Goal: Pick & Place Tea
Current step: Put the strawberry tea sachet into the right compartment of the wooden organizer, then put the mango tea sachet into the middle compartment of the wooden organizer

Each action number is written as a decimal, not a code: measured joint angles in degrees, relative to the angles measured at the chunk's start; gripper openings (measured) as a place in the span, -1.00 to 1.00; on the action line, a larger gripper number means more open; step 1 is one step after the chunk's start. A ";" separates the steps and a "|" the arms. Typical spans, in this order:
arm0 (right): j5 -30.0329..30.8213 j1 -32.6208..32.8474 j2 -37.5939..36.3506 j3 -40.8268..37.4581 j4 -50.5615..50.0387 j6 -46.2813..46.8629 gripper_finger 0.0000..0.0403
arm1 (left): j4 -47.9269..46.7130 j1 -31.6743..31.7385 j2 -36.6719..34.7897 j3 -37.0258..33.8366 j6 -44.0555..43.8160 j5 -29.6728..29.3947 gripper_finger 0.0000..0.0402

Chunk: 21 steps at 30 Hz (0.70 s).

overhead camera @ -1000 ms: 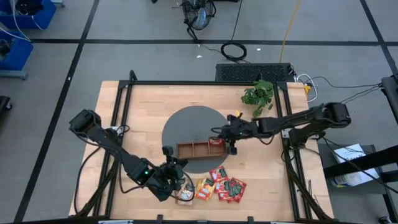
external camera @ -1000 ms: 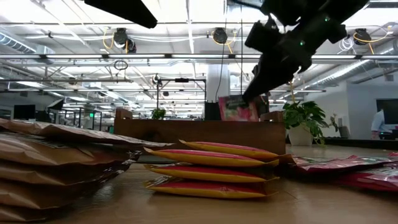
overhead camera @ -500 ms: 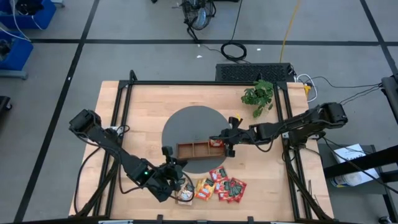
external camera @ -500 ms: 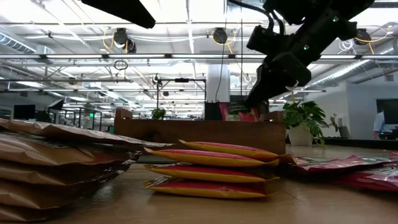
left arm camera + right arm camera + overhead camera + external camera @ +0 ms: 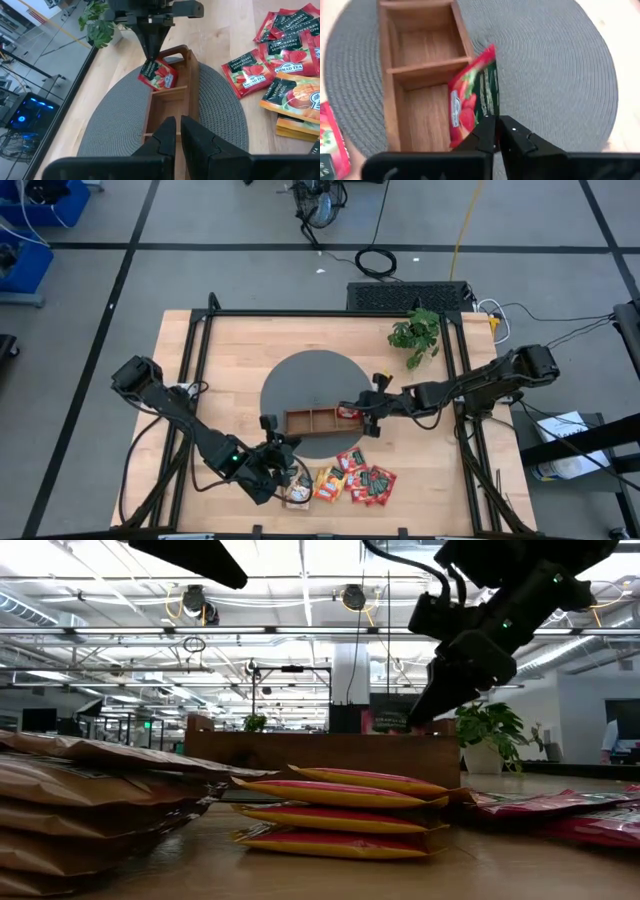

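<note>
**Red sachet poised over the tray's end compartment**

The right gripper (image 5: 362, 416) hung above the end compartment of the wooden tray (image 5: 310, 420) nearest the table's right edge, its narrow jaws pinching one corner of a red tea sachet (image 5: 157, 75) that dangled tilted, its lower part already inside the compartment. The tray lay on a round grey mat (image 5: 290, 385) near the middle of the table; its other two compartments showed bare wood. The remaining tea sachets (image 5: 350, 480), red, orange-yellow and dark green, lay scattered near the table's front edge. The left gripper (image 5: 283, 470) waited just beside that pile, its jaws close together with nothing seen between them. To finish the placement cleanly, the right arm would probably need to lower until the sachet's free edge rested on the compartment floor before letting go, keeping it clear of the divider so that it dropped flat rather than propped against the wall. A potted plant (image 5: 415, 332) stood near the table's back right corner.
</note>
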 joint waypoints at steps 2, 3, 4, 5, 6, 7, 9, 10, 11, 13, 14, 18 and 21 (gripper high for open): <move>0.01 0.00 0.00 -0.19 0.18 0.03 -0.79 | 0.00 0.47 0.02 0.00 0.00 0.02 -0.82; 0.04 0.00 -0.03 -0.22 0.20 0.00 -0.73 | -0.05 0.81 0.02 0.00 -0.03 0.04 -0.82; 0.00 0.00 -0.19 -0.24 0.19 -0.15 -0.67 | -0.16 1.11 0.02 0.00 -0.24 0.04 -0.82; -0.04 0.00 -0.41 -0.24 0.09 -0.47 -0.61 | -0.30 1.44 0.02 -0.02 -0.55 0.04 -0.82; -0.11 0.00 -0.72 -0.27 0.07 -1.01 -0.55 | -0.35 1.75 0.02 0.00 -0.91 0.08 -0.82; -0.19 0.00 -1.34 -0.31 0.05 -1.81 -0.49 | -0.48 1.98 0.02 0.00 -1.32 0.13 -0.82; 0.05 0.00 -3.17 -0.33 -0.08 -3.22 -0.39 | -1.12 2.33 0.02 -0.01 -2.10 0.52 -0.82; 1.03 0.00 -4.32 -0.33 0.07 -3.84 -0.36 | -1.44 2.49 0.02 0.00 -2.59 0.67 -0.82; 2.94 0.02 -5.58 -0.33 -0.37 -4.87 -0.33 | -1.86 2.65 0.02 0.00 -3.25 0.86 -0.82; 7.96 0.00 -7.95 -0.31 -1.80 -7.29 -0.31 | -2.76 3.13 0.02 -0.32 -6.00 1.72 -0.82; 10.42 -0.15 -9.08 -0.31 -3.54 -7.80 -0.32 | -2.90 3.43 0.02 -0.84 -7.89 2.61 -0.82; 8.82 -2.57 -12.80 -0.71 -9.67 -6.45 -0.62 | -2.68 4.19 0.02 -4.78 -14.31 11.13 -0.83; 5.89 -2.64 -14.87 -4.11 -6.05 -10.92 -0.93 | 0.58 4.13 0.40 -8.88 -16.81 14.28 -0.92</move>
